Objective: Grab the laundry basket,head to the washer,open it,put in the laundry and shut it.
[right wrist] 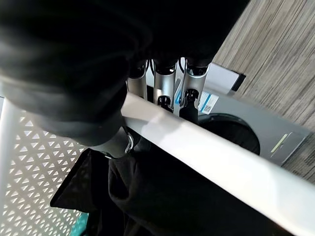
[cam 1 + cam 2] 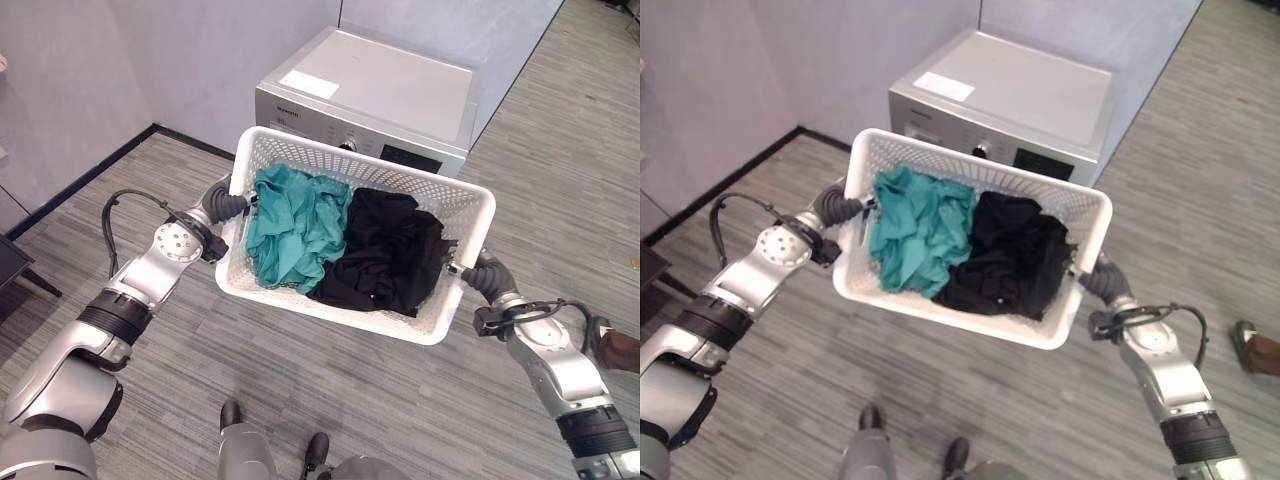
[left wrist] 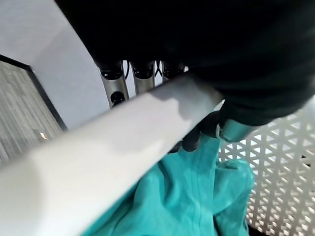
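The laundry basket [image 2: 455,205] is hanging just in front of the washer [image 2: 385,95], covering most of its front panel. Bare floor [image 2: 560,170] is lying open right of the washer; a wall [image 2: 120,60] is closing off its left side.

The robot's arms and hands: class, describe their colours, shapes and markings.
Both arms are silver-grey tubes with black ribbed bands and a round disc-shaped joint. A dark ribbed cover wraps each wrist and the back of the left hand and right hand; the fingers are silver cylinders with dark tips.
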You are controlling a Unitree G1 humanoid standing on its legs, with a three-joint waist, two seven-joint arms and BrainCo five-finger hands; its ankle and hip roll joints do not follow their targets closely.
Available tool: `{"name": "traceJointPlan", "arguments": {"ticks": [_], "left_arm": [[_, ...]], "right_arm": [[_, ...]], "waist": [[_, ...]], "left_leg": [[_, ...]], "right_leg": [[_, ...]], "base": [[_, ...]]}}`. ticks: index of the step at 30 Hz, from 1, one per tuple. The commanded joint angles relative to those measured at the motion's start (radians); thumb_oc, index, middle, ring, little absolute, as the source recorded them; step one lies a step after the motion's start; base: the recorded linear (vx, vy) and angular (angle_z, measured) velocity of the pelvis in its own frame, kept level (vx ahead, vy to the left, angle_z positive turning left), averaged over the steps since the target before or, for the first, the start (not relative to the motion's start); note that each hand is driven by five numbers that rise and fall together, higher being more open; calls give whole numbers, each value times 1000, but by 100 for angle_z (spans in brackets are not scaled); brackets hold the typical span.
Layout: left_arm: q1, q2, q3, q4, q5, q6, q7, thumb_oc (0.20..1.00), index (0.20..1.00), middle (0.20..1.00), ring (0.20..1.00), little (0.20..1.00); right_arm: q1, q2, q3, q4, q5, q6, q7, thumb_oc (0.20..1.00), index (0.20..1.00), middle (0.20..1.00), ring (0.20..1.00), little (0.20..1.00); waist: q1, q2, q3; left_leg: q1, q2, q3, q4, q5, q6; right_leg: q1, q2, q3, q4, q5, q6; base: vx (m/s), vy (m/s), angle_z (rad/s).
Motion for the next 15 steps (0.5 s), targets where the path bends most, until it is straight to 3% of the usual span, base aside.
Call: {"name": "traceJointPlan", "arguments": {"ticks": [1,3,7,8,10,11,12,13,14,15], "left_arm": [[-200,-1,0,-39,-21,-116,57,200,200,200,200,200],[-221,15,-18,-45,-24,-123,53,200,200,200,200,200],[-218,19,-17,-53,-21,-127,54,200,200,200,200,200],[-218,41,-29,-69,-19,-138,52,200,200,200,200,200],[-221,52,-38,-75,-17,-141,54,200,200,200,200,200],[-228,60,-45,-79,-14,-142,54,200,200,200,200,200],[-236,72,-48,-82,-9,-141,58,200,200,200,200,200],[-236,73,-47,-82,-9,-141,58,200,200,200,200,200],[-243,89,-51,-90,-9,-141,57,200,200,200,200,200],[-254,120,-54,-101,-12,-139,59,200,200,200,200,200]], "right_arm": [[-99,-74,-60,-98,53,-141,-5,200,200,200,200,200],[-124,-63,-43,-81,61,-143,-11,200,200,200,200,200],[-136,-50,-28,-73,59,-142,-10,200,200,200,200,200],[-151,-32,-10,-73,52,-145,-6,200,200,200,200,200],[-154,-24,-4,-70,49,-146,-6,200,200,200,200,200],[-160,-16,2,-69,43,-146,-5,200,200,200,200,200],[-172,2,17,-63,28,-144,-4,200,200,200,200,200],[-173,3,18,-62,28,-144,-4,200,200,200,200,200],[-183,14,27,-57,22,-135,-1,200,200,200,200,200],[-202,32,46,-51,7,-123,7,200,200,200,200,200]], "waist": [[51,48,-68],[66,56,-63],[73,61,-74],[94,64,-91],[98,60,-97],[102,58,-99],[112,60,-107],[117,56,-107],[118,58,-103],[112,73,-87]], "left_leg": [[34,-29,-24,-46,108,77],[17,-42,-50,-68,120,74],[28,-40,-30,-50,126,79],[19,-64,-44,35,117,88],[5,-76,-36,90,96,97],[8,-86,-23,120,73,110],[40,-108,-6,139,27,146],[40,-112,2,140,25,149],[72,-130,10,140,3,172],[118,-145,29,137,-20,212]], "right_leg": [[15,-91,29,118,-145,116],[37,-86,40,135,-173,114],[51,-87,43,139,-184,124],[76,-112,60,172,-208,135],[69,-126,63,208,-217,140],[61,-143,65,259,-222,147],[26,-183,63,391,-196,174],[18,-191,71,405,-203,177],[-17,-217,78,504,-166,199],[-96,-255,79,678,-74,231]], "base": [[137,51,-15],[303,137,-27],[245,144,-13],[324,225,-14],[307,243,-23],[375,364,-23],[277,291,-34],[269,309,-35],[199,294,-45],[244,363,-39]]}}
